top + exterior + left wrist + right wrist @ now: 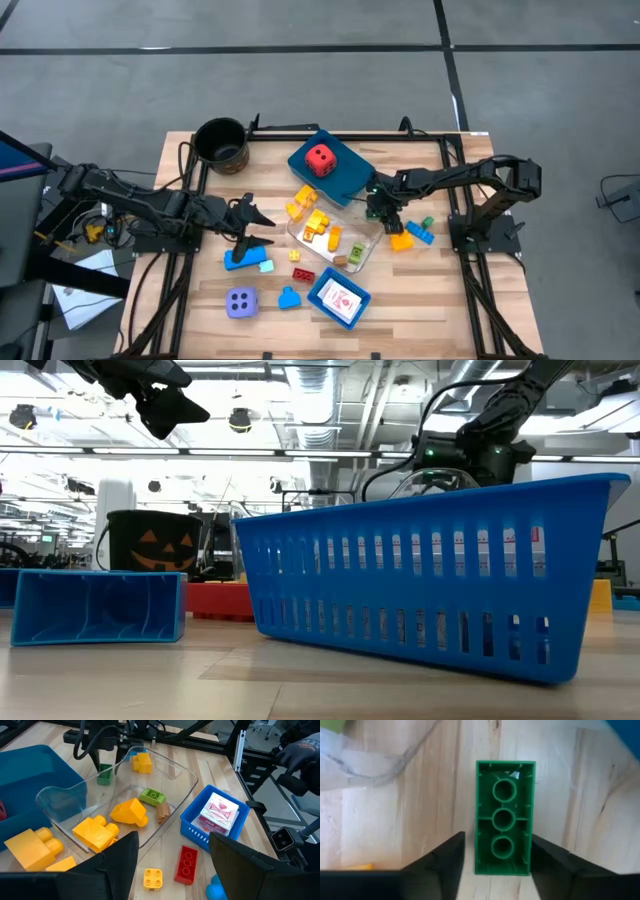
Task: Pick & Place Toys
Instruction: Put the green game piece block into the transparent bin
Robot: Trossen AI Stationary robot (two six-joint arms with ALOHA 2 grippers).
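Right wrist view shows the right gripper (pixel 495 865) with fingers set either side of a green brick (pixel 504 831) lying hollow side up on the bare wood near the desk's middle, beside the clear tray (pixel 362 240); whether they yet touch it I cannot tell. Hard, glossy plastic with straight walls could slip or twist if pinched off-centre. Left gripper (pixel 262 226) hangs part open, empty, toward the left edge.
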